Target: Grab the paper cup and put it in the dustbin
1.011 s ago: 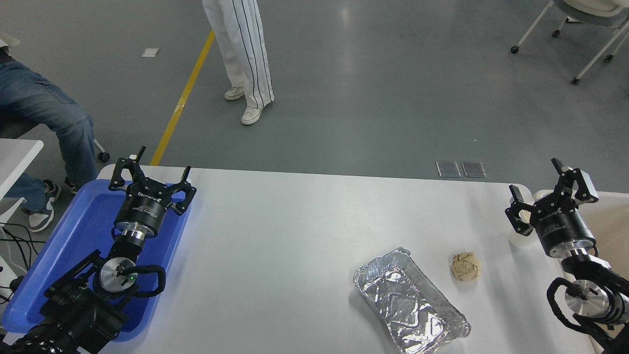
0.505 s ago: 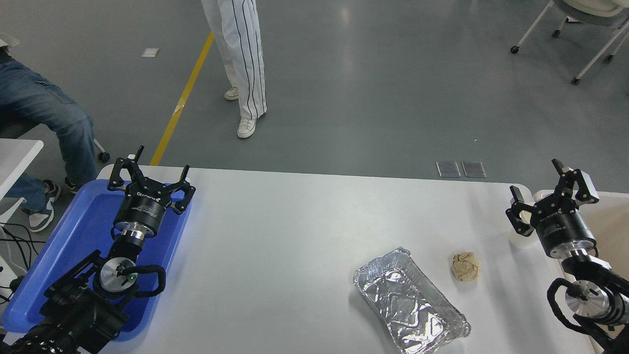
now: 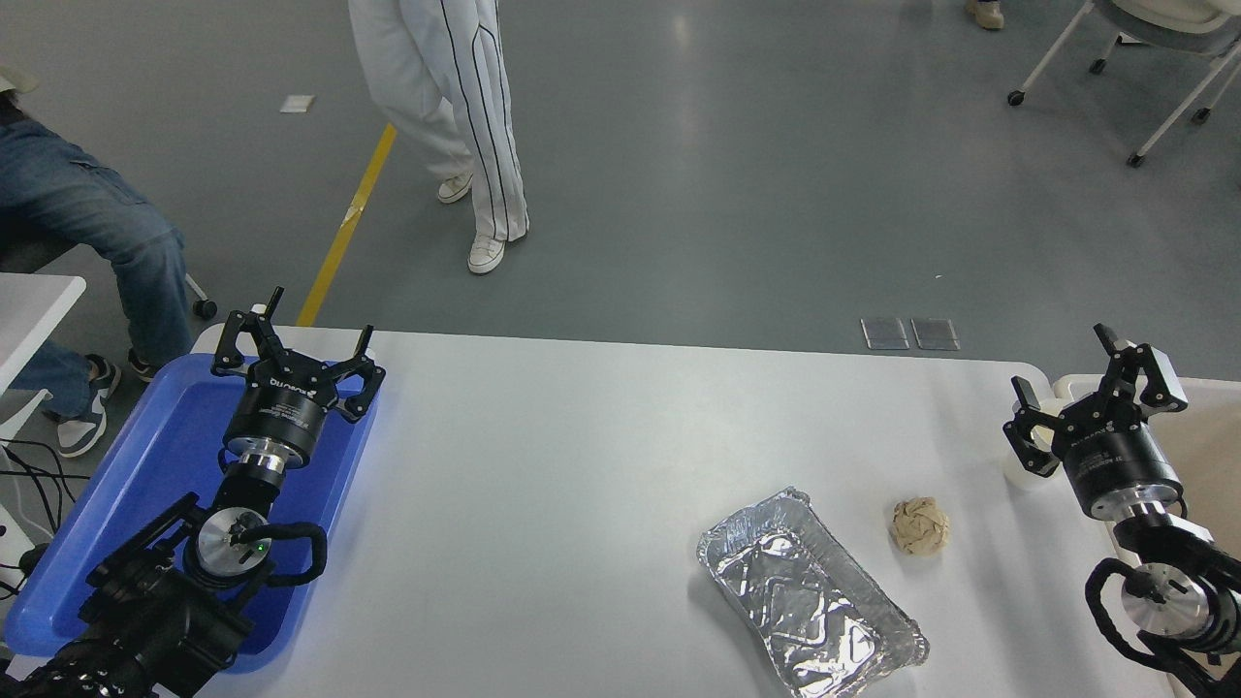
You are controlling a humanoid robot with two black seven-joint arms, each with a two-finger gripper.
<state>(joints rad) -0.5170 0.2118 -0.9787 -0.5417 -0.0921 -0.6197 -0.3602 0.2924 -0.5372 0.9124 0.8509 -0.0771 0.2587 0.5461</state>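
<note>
The table fills the lower frame. At the right edge, the bin. The right gripper, jaws spread above the cup, has slipped slightly lower right; no lift yet. The left gripper, spread, hangs over the tray.

Bare counter spans the middle; a foil tray and crumpled paper ball crowd the near right, with the dustbin along the right edge.
</note>
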